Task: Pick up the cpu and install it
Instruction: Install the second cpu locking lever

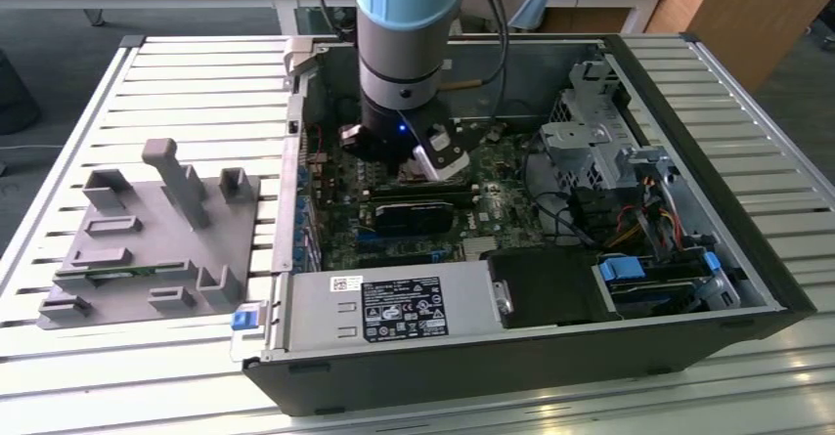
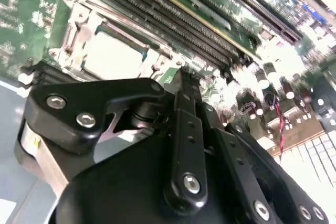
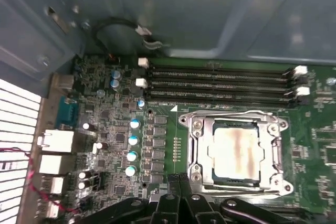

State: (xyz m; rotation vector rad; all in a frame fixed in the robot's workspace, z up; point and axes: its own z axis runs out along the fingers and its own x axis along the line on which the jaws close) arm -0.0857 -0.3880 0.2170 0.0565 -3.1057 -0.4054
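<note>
The cpu (image 3: 235,152) sits seated in the metal-framed socket (image 3: 198,153) just beyond the hand (image 3: 178,179) (fingers pressed together, gripping nothing).

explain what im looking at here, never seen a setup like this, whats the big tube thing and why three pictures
The big tube is a robot arm, reaching down into an open computer case that lies on its side on a slatted metal table. The exterior view is taken by a camera standing off the arm. The two wrist views are taken by cameras riding on the arm, looking down along its black gripper at the green motherboard.

Inside the metal-framed socket sits the cpu, a flat silvery square with smears on top; it appears in both wrist views. The long dark strips beside it are memory slots.

On the table, at the exterior view's left, lies a grey holder tray with upright pegs.

The gripper hovers close over the board beside the socket. I see nothing held in it.
</note>
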